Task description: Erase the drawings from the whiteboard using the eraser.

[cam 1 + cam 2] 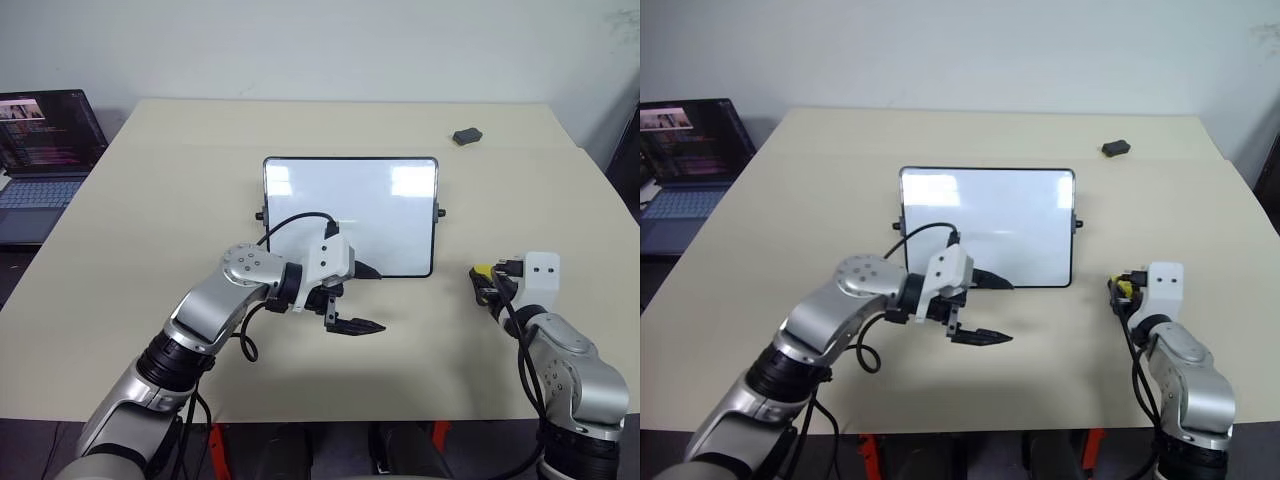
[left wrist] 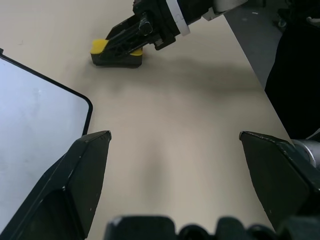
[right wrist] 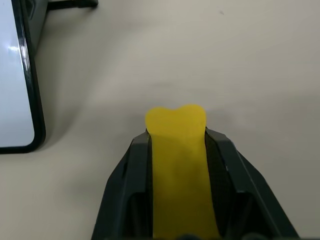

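1. Left hand (image 1: 372,299): nearest the head camera, it hovers over the counter in front of the board's near edge. Its fingers are spread wide and hold nothing.
2. Counter (image 1: 150,200): broad, pale and smooth. Anything pushed on it will probably slide easily.
3. Board (image 1: 350,200): stands tilted on a stand mid-counter, glossy white in a thin black frame with a small knob at each side. Its face looks clean apart from glare. It is likely light and stiff and may skid under a wipe, so I would brace it by the frame or a knob, never by the slick face.
4. Laptop (image 1: 45,150): open at the far left edge of the counter, well apart from the work.
5. Right hand (image 1: 485,288): low at the counter to the right of the board. Its fingers are pressed against both long sides of the eraser.
6. Eraser (image 3: 177,165): yellow top, black base, resting on or just above the counter beside the board's near right corner.
   - The yellow end bulges between the fingers, so I judge it soft and light.
   - It is best pinched across the long sides, low near the firmer base, and only lightly, so the wiping face stays flat.
7. Dark lump (image 1: 467,135): far right of the counter, beyond the board.
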